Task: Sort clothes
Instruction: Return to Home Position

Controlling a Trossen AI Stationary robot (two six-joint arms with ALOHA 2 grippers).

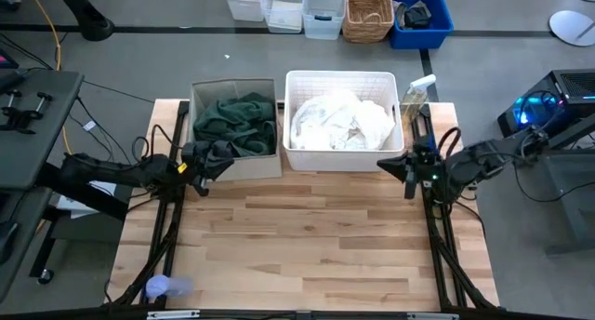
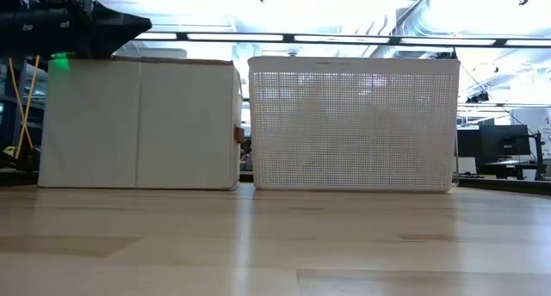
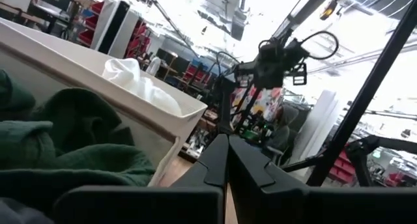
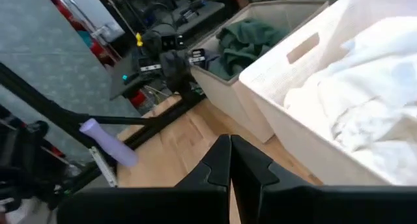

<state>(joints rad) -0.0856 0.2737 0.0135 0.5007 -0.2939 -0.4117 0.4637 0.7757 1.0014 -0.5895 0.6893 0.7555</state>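
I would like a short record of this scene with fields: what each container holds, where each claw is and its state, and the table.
beige box: holds dark green clothes
white basket: holds white clothes
left claw: shut, holds nothing, by the box's front
right claw: shut, holds nothing, near the basket's front right corner
table: wooden, box and basket side by side at its far edge

Two containers side by side at the table's far edge

The beige fabric box stands left and the white plastic basket just right of it on the wooden table. A spray bottle is beside the basket's far right corner, and a purple object lies near left. On the floor beyond are white bins, a wicker basket and a blue crate.
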